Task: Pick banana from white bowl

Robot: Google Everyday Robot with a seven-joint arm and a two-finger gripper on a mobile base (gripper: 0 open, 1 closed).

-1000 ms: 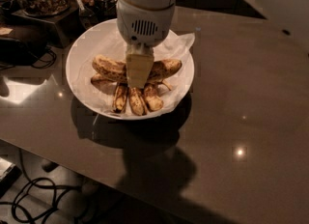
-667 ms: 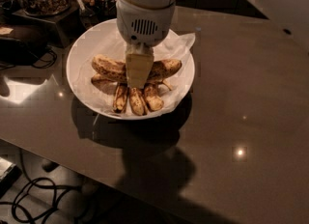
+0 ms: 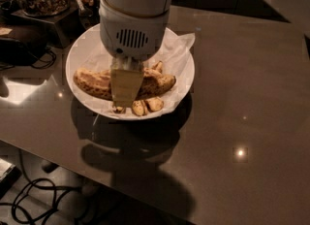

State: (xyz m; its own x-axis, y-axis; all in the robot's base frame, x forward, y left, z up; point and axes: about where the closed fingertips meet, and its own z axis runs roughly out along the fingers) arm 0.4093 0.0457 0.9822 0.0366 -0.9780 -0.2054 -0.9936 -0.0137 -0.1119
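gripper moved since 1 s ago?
Yes. The gripper has shifted left and toward the near rim of the white bowl, which stayed put.

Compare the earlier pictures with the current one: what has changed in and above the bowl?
The gripper, over the white bowl, has shifted down-left in view, and the banana shifted with it, now overlapping the short pieces. Whether it is gripped is unclear. The bowl and paper stayed put.

White rounded wrist housing [image 3: 138,6], slotted vent grille [image 3: 131,38], seemingly tan gripper [image 3: 126,93] over the white bowl [image 3: 80,56]
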